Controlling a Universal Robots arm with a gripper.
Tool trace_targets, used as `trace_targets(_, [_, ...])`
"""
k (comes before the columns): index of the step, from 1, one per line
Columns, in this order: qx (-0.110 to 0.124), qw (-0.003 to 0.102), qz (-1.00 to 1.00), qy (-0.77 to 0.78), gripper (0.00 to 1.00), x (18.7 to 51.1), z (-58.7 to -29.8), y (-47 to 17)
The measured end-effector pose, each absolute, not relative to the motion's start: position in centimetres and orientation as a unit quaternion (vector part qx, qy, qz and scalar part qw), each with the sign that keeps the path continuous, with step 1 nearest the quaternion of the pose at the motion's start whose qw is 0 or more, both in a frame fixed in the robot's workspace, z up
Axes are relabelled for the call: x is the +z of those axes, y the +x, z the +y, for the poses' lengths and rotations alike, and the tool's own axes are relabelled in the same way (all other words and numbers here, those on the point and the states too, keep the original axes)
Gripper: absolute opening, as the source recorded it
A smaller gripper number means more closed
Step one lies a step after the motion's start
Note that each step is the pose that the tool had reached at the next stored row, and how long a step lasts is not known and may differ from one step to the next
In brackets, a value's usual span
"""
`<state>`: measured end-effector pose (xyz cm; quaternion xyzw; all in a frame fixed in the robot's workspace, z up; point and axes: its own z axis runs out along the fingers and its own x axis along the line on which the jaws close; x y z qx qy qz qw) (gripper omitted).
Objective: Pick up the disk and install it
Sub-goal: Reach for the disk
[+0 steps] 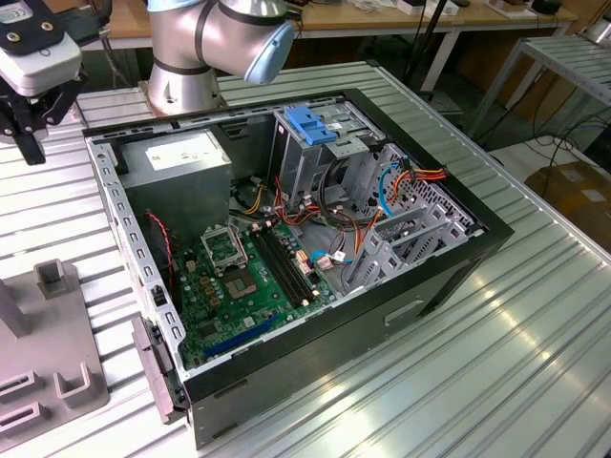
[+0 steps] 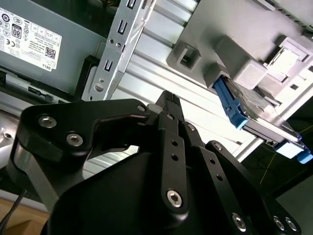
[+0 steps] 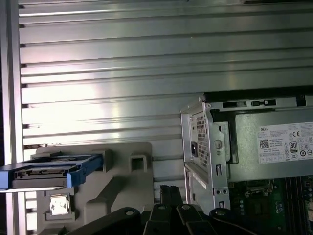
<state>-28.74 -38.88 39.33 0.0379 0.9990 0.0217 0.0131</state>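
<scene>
Hovering near the disk [image 3: 45, 174] in its grey holder [image 3: 122, 181], fingers [image 2: 170, 111] seemingly pressed together, empty.

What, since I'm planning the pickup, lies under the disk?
A grey holder cradles the disk and rests on the slatted metal table. The holder's part directly beneath the disk is covered, so how it seats there cannot be seen.
</scene>
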Motion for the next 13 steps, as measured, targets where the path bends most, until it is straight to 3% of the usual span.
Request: trace_targets(13, [0.022,0.013,0.999,0.038,0.10,39.3,-38.6,-31.5])
